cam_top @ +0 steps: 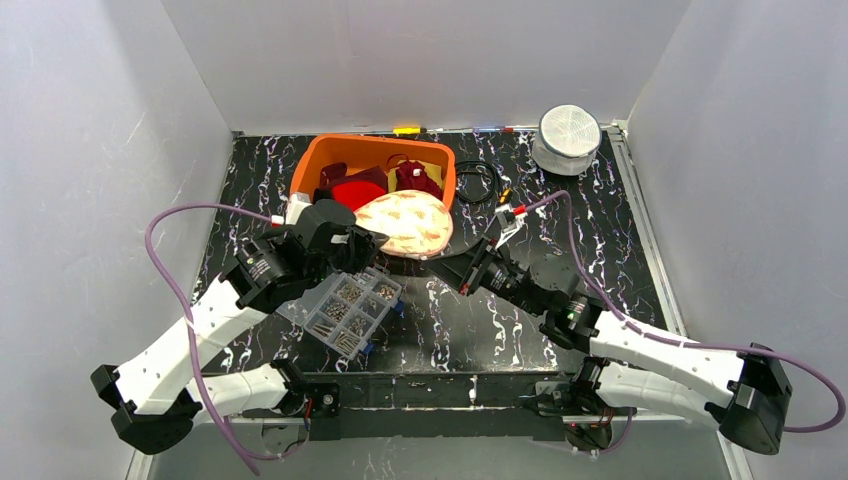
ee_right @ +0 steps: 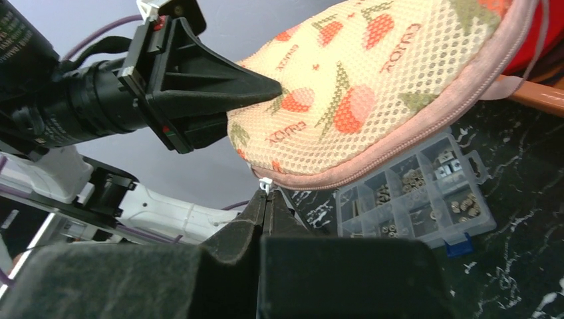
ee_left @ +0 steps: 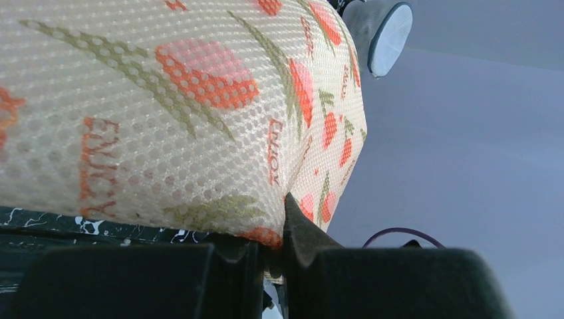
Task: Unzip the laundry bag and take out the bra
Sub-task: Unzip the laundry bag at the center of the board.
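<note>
The left gripper (ee_left: 276, 232) is closed almost completely, and a fold of the laundry bag (cam_top: 405, 222) is pinched between its fingers at the bag's left end. The right gripper (ee_right: 266, 199) is closed fully, and the small white zip pull (ee_right: 266, 183) on the bag's near edge is clamped at its fingertips. The pink zip band (ee_right: 425, 119) is seen closed along the visible edge of the bag, and the contents cannot be made out through the printed mesh. The bag is placed between the two grippers, with its far side above the near edge of an orange basket (cam_top: 312, 160). Red garments (cam_top: 358, 192) are held in the basket just behind the bag. A clear parts box (cam_top: 345, 305) is set on the table in front of the bag, below the left gripper. A black cable coil (cam_top: 478, 180) is laid to the right of the bag, and a round white container (cam_top: 568, 135) is stood well beyond it.
</note>
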{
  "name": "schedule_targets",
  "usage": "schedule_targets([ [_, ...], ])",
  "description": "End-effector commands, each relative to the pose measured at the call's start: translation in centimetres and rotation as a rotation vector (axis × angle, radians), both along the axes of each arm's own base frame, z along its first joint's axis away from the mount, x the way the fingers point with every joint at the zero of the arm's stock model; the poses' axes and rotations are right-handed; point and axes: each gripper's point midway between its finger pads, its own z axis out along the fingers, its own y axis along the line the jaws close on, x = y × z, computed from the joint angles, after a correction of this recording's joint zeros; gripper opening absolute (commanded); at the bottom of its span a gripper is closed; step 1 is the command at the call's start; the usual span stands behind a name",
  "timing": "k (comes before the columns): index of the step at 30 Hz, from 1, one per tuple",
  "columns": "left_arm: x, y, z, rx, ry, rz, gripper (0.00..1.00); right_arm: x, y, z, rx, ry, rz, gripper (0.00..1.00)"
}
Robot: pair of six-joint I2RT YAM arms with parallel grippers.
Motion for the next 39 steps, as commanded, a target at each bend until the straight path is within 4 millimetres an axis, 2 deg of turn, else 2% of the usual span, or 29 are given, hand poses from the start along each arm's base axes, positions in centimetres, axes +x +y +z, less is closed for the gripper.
schedule_targets([
  [1,0.1,1.4,1.0,0.0,-0.057,0.033,0.0,0.3,-1.2,0.1,-0.112,-0.04,-0.048,0.01],
  [8,-0.1,0.3,0.5,0.033,-0.081,-0.055,0.0,1.2,-4.0,-2.2,-0.341,-0.045,-0.138,0.01],
  [14,-0.3,-1.9,0.8,0.134,-0.18,-0.277,0.0,0.9,-7.1,-3.5,-0.506,-0.095,-0.175,0.01],
  [18,-1.0,-3.7,1.1,0.213,-0.285,-0.485,0.0,-0.6,-8.0,-4.0,-0.588,-0.159,-0.094,0.01],
  [22,-1.7,-5.8,0.6,0.258,-0.382,-0.695,0.0,-2.6,-8.7,-5.5,-0.663,-0.186,0.026,0.01],
  [26,-2.5,-8.2,-0.9,0.295,-0.412,-0.939,0.0,-4.3,-9.8,-6.6,-0.68,-0.189,0.091,0.01],
  [30,-2.9,-10.2,-3.4,0.328,-0.414,-1.149,0.0,-5.4,-10.6,-7.3,-0.655,-0.182,0.11,0.01],
  [32,-2.7,-10.8,-5.3,0.338,-0.376,-1.207,0.05,-5.6,-10.8,-8.4,-0.658,-0.159,0.11,0.01],
  [35,-2.0,-11.2,-7.9,0.35,-0.309,-1.197,0.14,-5.7,-10.9,-10.1,-0.672,-0.12,0.111,0.01],
  [39,-1.3,-11.4,-9.8,0.319,-0.269,-1.117,0.45,-5.3,-10.8,-12.5,-0.685,-0.069,0.09,0.01],
])
